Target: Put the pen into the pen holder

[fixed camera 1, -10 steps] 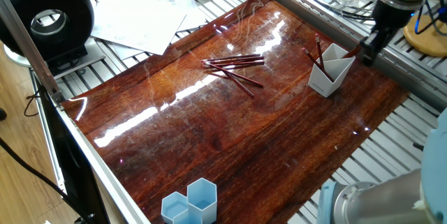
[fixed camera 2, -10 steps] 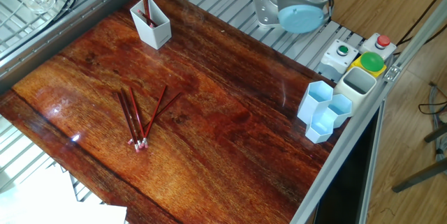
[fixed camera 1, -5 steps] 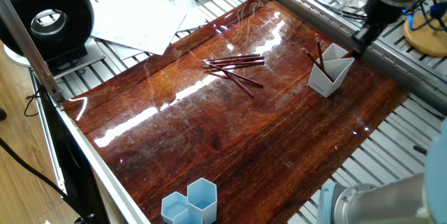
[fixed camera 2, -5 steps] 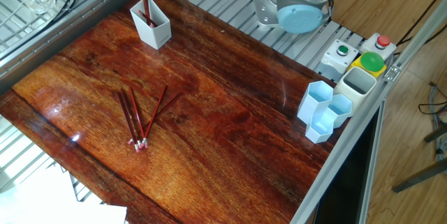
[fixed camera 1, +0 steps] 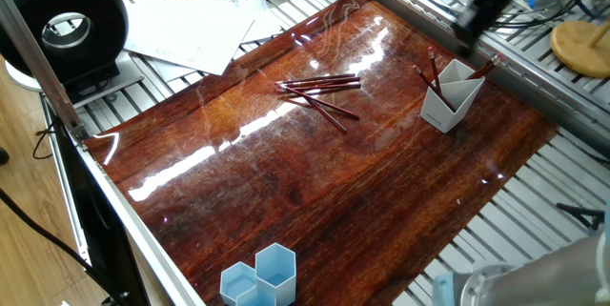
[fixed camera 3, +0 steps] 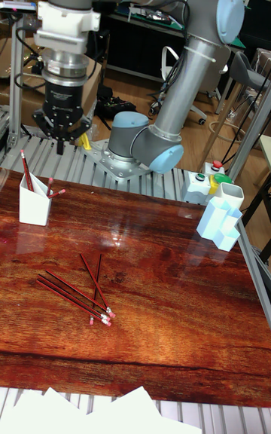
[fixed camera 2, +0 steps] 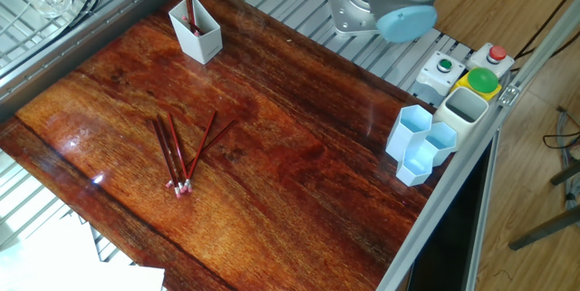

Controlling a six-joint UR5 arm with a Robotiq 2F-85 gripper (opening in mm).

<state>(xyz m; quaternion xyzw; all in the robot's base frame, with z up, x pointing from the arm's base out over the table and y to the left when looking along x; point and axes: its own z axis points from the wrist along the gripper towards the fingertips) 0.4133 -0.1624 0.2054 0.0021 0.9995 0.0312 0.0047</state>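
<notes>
No legible text, labels or numbers anywhere.

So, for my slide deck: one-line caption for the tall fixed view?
Tool closed and empty above the white pen holder, loose pens lying on the wooden table.

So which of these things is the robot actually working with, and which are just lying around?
Part of the job:
- white pen holder
- loose pens on the table
- gripper, empty

Just lying about:
- blue honeycomb cups
- papers
- button box

Likely robotics lab: aluminium frame (fixed camera 3: 16, 42), emergency-stop button (fixed camera 2: 496, 53).
</notes>
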